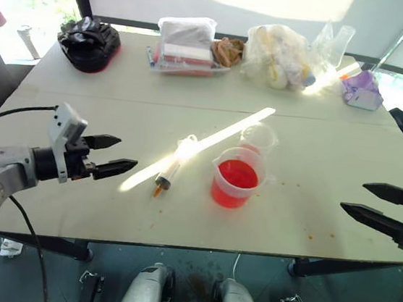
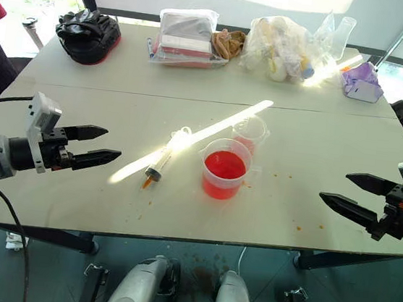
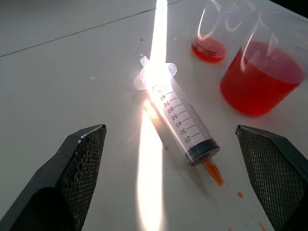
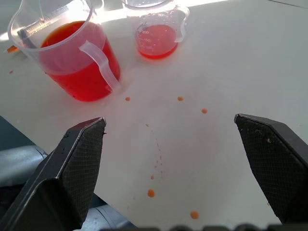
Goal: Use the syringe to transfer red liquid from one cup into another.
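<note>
Our left gripper (image 1: 115, 154) and right gripper (image 1: 369, 200) are spread wide, holding nothing. The syringe (image 1: 174, 164) lies flat, left of the big cup (image 1: 237, 178). The small cup (image 1: 258, 138) behind has a little red liquid (image 3: 208, 49); more moving may remain.

**Glare, crops and clutter**

A sunlight streak washes out the syringe's (image 3: 180, 118) plunger end and the upper barrel marks. The big cup's (image 4: 67, 53) rim and the small cup's (image 4: 156, 31) top are cut off in the right wrist view. The contents of the bags (image 1: 278, 54) at the table's far edge cannot be made out.
</note>
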